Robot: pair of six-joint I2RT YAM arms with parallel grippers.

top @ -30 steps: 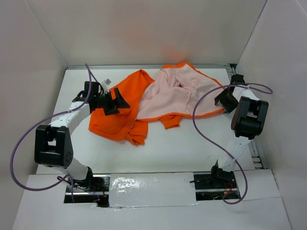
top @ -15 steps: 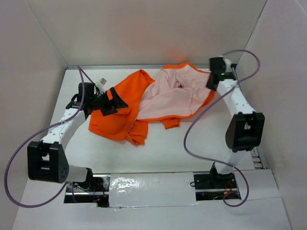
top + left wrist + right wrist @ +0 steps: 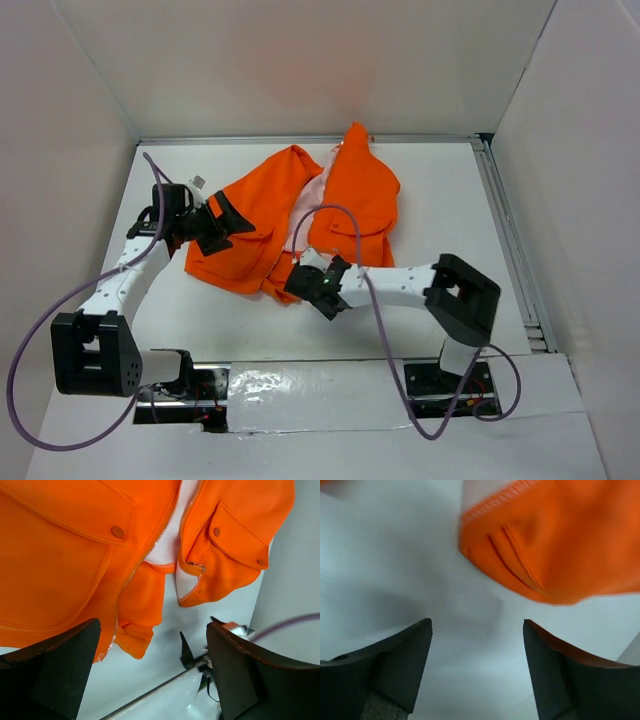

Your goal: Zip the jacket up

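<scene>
The orange jacket [image 3: 350, 190] lies in the middle of the table with both front panels folded in and orange side up. A strip of pale lining [image 3: 305, 215] shows between them. In the left wrist view the zipper [image 3: 131, 575] is apart, with a metal slider [image 3: 201, 567] on the other panel's edge and two flap pockets. My left gripper [image 3: 230, 220] is open and empty above the jacket's left panel [image 3: 152, 645]. My right gripper [image 3: 300, 280] is open and empty just off the jacket's bottom hem [image 3: 535, 545], over bare table [image 3: 477, 627].
White walls enclose the table [image 3: 400, 330] on three sides. A metal rail [image 3: 505, 230] runs along the right edge. Purple cables loop from both arms. The right gripper's tip also shows in the left wrist view [image 3: 187, 652].
The right arm has swung from the far right corner to the front middle. The jacket's right panel has flipped over, covering most of the pink lining. The left gripper has shifted slightly left.
</scene>
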